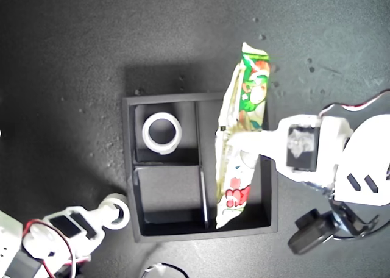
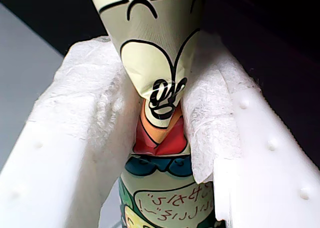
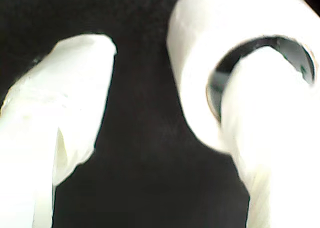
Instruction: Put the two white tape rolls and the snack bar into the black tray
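Observation:
The black tray (image 1: 129, 168) lies in the middle of the exterior view. One white tape roll (image 1: 161, 133) sits in its far small compartment. The snack bar (image 1: 241, 125) is held above the long compartment, its far end sticking out over the tray's rim. My first gripper (image 1: 239, 141) (image 2: 160, 105) is shut on the snack bar (image 2: 155, 48) at mid-length, padded fingers (image 2: 85, 123) on both sides. The other white tape roll (image 1: 127, 212) (image 3: 195, 63) lies on the table just off the tray's near corner at the exterior view's left. My second gripper (image 1: 108, 216) (image 3: 150, 63) is open, with one finger through the roll's hole.
The near small compartment (image 1: 164, 189) holds nothing. Wires (image 1: 161, 269) lie at the exterior view's bottom edge. The first arm's body (image 1: 359, 168) and a black motor (image 1: 311, 229) stand at the exterior view's right of the tray. Dark speckled tabletop (image 1: 73, 58) surrounds everything.

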### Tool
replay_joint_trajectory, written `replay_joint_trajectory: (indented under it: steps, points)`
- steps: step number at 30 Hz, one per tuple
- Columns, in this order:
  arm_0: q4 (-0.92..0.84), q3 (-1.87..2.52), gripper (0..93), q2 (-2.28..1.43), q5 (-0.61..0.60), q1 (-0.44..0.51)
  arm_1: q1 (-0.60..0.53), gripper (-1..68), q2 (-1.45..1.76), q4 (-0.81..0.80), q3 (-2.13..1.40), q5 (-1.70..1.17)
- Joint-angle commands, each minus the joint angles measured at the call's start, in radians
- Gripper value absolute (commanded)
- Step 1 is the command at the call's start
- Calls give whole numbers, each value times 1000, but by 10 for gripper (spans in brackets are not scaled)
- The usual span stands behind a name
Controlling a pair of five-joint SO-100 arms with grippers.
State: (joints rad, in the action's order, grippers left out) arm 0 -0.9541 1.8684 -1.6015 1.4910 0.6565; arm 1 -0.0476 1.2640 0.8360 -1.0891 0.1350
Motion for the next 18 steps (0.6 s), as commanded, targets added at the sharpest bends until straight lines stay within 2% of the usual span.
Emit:
replay_joint_trajectory:
  steps: [1,8,12,13,14,18]
  points:
    - [38,2,159,-28,5,14,-34,-5,-15,-28,23,-2]
    - [67,0,142,15,12,14,-66,-3,-118,-28,34,38]
    - [101,14,70,80,28,-12,-80,24,-150,-29,26,51]
    - [106,15,54,94,28,-17,-83,83,-150,-21,23,54]
    - [107,15,40,103,31,-23,-84,111,-150,-8,23,55]
    - [106,46,2,84,32,-51,-94,172,-150,91,86,57]
